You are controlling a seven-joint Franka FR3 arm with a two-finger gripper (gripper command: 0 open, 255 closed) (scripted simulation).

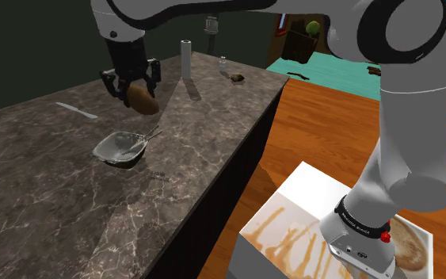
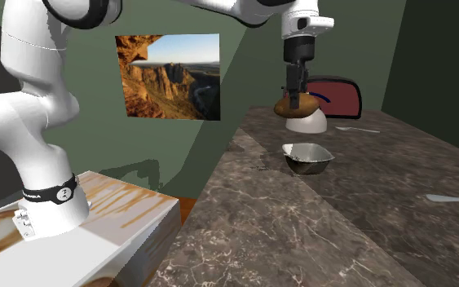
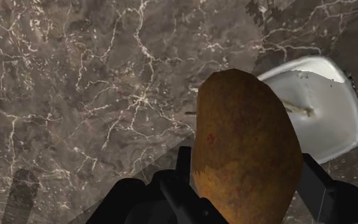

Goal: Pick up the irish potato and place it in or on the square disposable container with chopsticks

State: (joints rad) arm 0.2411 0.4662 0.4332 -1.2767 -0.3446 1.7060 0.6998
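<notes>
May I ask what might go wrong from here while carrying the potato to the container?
The potato juts well past the fingers, so it might slip loose. The container lies off to one side, not beneath it; an early release would hit the counter. Landing on the chopsticks might tip the container.

— What is carrying everything?
— A dark marbled counter (image 1: 47, 182) is stretching out under the claw (image 1: 138, 95).
— And what is lying on it?
— A square container (image 1: 106, 147) is sitting near the claw, lower down and off to one side. A flat white utensil (image 1: 77, 111) is lying farther out, on the shoulder view's left of the claw. Beyond the claw, a grey cylinder (image 1: 185, 59) is standing upright, with a small jar (image 1: 223, 60) and a small dark item (image 1: 236, 77) resting farther off.
</notes>
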